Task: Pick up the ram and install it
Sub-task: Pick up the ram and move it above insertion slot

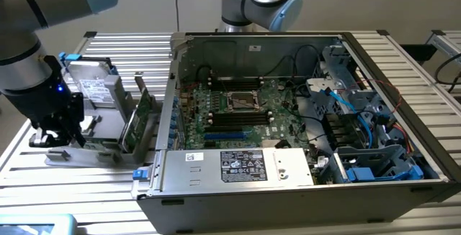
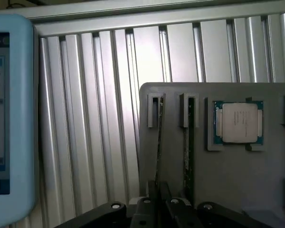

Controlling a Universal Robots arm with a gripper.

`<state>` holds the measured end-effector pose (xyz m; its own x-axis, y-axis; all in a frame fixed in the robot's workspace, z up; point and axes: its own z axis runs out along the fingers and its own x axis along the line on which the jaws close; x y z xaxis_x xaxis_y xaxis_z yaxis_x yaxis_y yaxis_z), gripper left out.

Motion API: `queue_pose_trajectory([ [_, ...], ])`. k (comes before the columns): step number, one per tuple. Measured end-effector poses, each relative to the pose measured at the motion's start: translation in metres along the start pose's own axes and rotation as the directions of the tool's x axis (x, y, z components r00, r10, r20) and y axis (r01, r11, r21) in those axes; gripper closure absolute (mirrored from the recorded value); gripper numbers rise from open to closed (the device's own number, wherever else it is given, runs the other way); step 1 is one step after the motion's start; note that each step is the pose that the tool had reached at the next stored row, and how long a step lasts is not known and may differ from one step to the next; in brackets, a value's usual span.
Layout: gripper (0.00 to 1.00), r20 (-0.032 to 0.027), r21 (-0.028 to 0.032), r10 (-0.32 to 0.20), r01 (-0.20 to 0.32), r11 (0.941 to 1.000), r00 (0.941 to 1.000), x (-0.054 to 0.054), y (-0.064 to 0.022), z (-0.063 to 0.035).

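Pinch on the ram (image 2: 158, 142) noted at the gray holder (image 2: 237, 190). Found the gripper (image 2: 157, 192) lowered over that holder, jaws pressed together on the end of the thin green stick nearest the wrist camera. Saw the ram standing on edge and leaning slightly, its far end at one of two narrow slots in the holder. Could not judge the seating of that far end in the slot. Saw a second green stick (image 2: 187, 152) on edge in the neighbouring slot, just beside the ram, between it and a processor (image 2: 238, 122) lying flat in a square recess. Picked out a pale-blue device with a screen (image 2: 9, 118) on the slats, near the holder on the side away from the processor. From the exterior view, placed the holder on a slatted metal table (image 1: 115, 46), to the exterior view's left of an open computer case (image 1: 288, 208). Noted a hard drive (image 1: 90, 84) and a taller green expansion card (image 1: 140, 119) upright on the same holder, the card closest to the case. Inside the case, saw the motherboard (image 1: 245, 105) lying flat, well apart from the ram, and a labelled power supply (image 1: 238, 165) along the near wall.
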<state>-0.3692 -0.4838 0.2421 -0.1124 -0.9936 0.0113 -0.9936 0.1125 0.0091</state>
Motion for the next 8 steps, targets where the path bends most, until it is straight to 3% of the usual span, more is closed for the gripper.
queue_pose_trajectory([
  [8, 0.86, -0.0013, 0.0001, 0.000, 0.000, 1.0000, 1.0000, 0.001, 0.0018, -0.0362],
])
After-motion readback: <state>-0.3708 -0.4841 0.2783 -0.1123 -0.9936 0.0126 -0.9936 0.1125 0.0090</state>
